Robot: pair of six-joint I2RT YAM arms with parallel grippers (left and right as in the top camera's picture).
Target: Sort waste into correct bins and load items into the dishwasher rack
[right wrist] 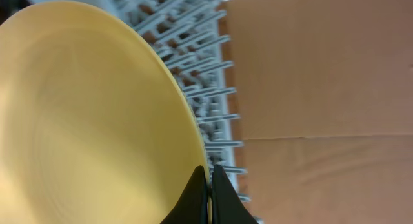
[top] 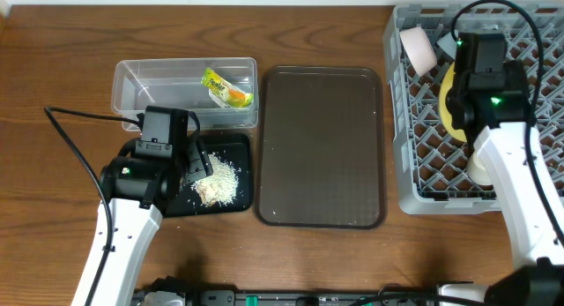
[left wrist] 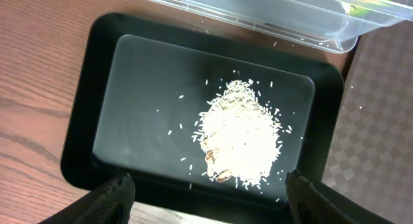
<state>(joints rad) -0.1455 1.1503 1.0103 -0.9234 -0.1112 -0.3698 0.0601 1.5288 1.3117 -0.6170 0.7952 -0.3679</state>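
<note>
The black bin [left wrist: 97, 114] lies below my left gripper [left wrist: 210, 198], which hangs open over the bin's near wall with nothing between its fingers. A whitish pile of rice scraps [left wrist: 242, 137] with a few brown bits lies inside the bin. The clear bin [top: 145, 81] behind it holds the green and yellow wrapper [top: 227, 87]. My right gripper [right wrist: 210, 175] is shut on the rim of the pale yellow plate [right wrist: 84, 121], held on edge over the grey dishwasher rack [top: 414, 156]. A pinkish-white bowl [top: 419, 48] stands in the rack's far left corner.
A dark brown serving tray [top: 322, 147] lies between the bins and the rack. A pale round item [top: 480, 167] shows in the rack beside my right arm [top: 520, 182]. A black cable [top: 75, 134] loops from my left arm, left of the black bin.
</note>
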